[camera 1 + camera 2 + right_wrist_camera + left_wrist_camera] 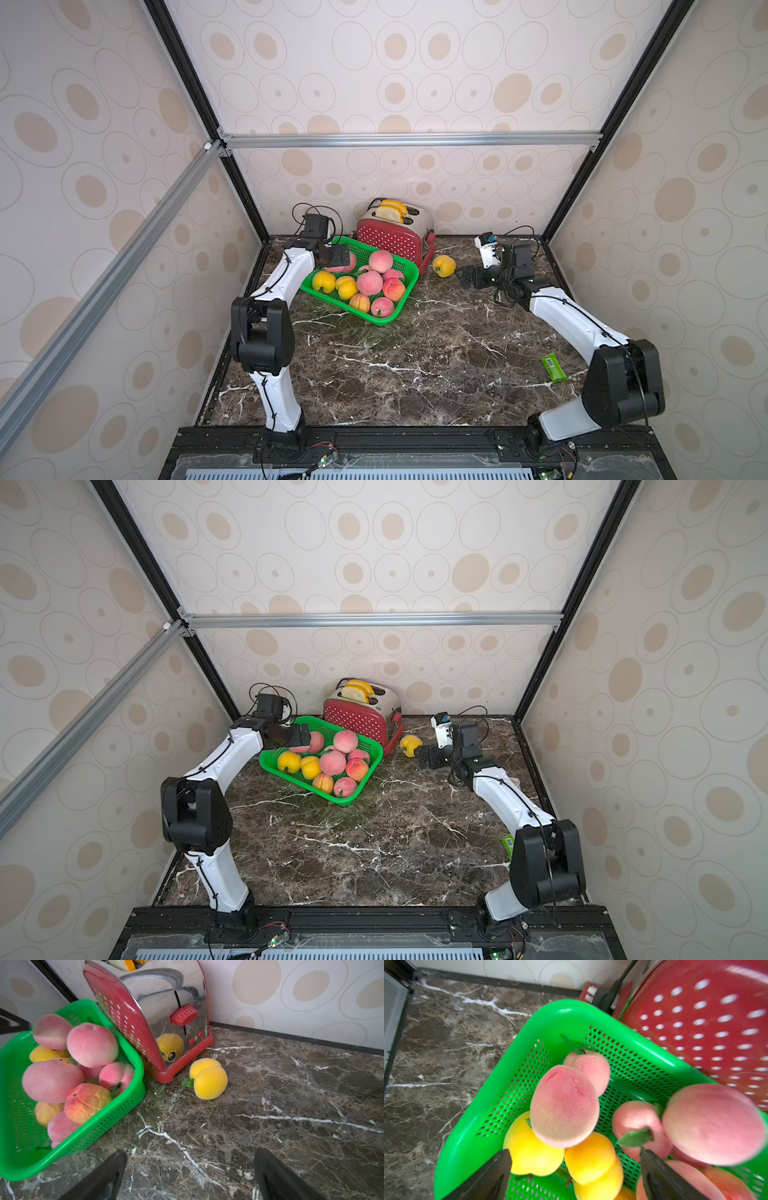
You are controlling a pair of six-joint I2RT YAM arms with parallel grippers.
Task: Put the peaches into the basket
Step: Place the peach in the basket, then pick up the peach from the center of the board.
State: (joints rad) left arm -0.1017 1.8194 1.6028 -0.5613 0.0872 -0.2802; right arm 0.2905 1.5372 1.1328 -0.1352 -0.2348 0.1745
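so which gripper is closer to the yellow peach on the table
Right. The right gripper is nearer to the yellow peach; the left gripper hangs over the basket, left of the toaster.

The left pincer partly hides one pink peach.

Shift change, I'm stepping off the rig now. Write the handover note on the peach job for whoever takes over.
Left gripper: open and empty, over the far end of the basket.
Right gripper: open and empty, well above the table, pointing at the yellow peach but not touching it.
Things: the peaches in the basket are piled up. The yellow peach lies on the table beside the toaster.
Done: every visible peach but one is in the basket.
To do: pick up the yellow peach, probably with the right gripper as it is nearest, and put it in the basket.
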